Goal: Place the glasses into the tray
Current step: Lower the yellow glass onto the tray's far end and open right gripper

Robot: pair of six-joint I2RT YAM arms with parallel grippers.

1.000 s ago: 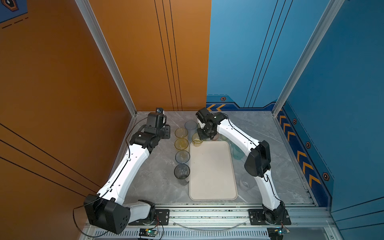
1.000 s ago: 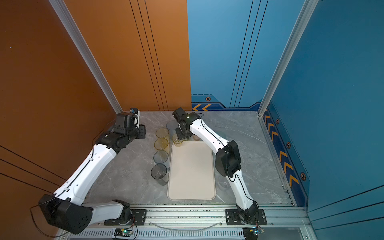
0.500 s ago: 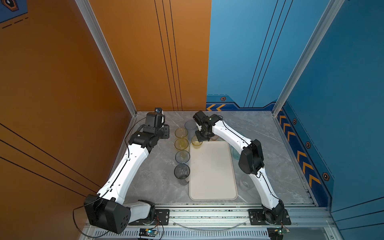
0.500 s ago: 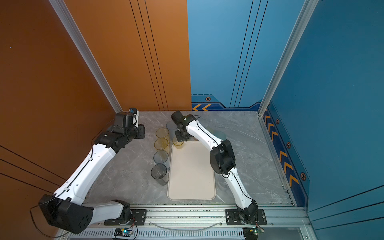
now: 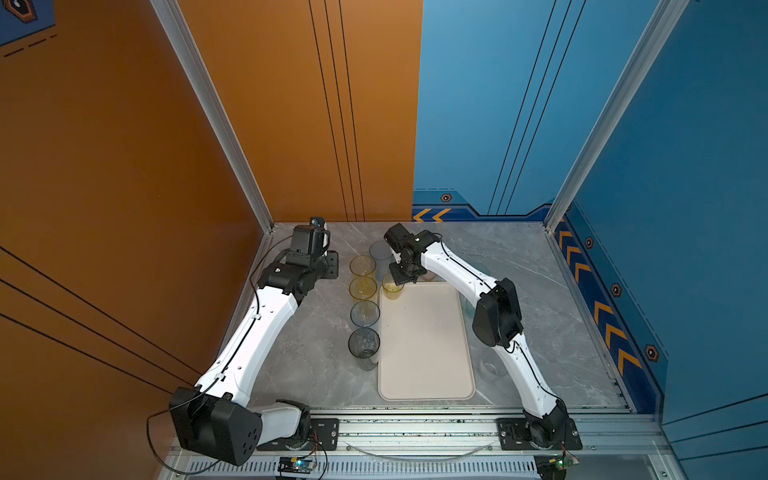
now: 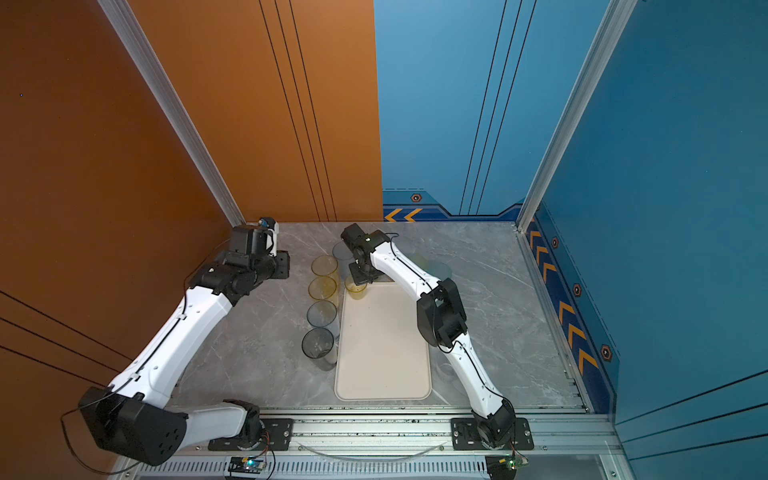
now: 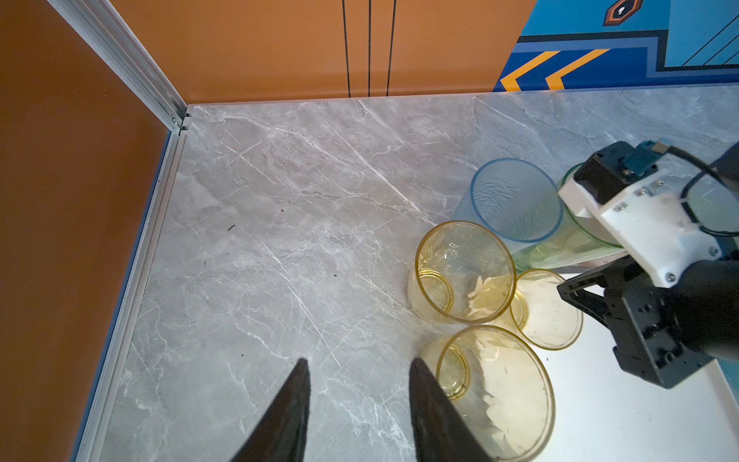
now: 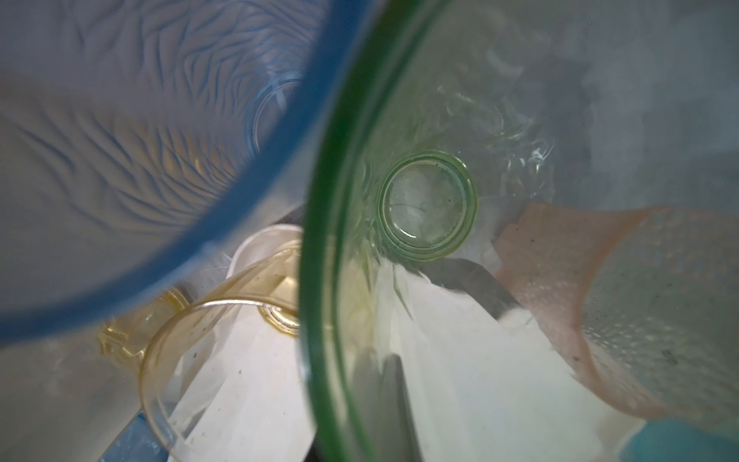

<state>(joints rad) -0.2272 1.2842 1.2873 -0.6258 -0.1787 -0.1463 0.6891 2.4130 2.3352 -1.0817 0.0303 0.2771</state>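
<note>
left gripper (image 7: 358,362) out far-left, angled down at the table, fingers apart. right gripper (image 5: 399,277) reached over tray (image 5: 424,345) far-left corner, fingers together.

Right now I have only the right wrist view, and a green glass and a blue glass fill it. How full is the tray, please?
Observer: Almost nothing is in it. In both top views only a small yellow glass stands in the tray, at its far left corner.
Operator: Where is the left gripper?
Observer: The left gripper hangs open over the table, to the left of the glasses, and holds nothing.
Operator: How many glasses wait on that side?
Observer: Four, in a row along the tray's left edge: a yellow glass farthest from the robot's base, a second yellow glass, a blue-grey glass, and a dark grey glass nearest the base.
</note>
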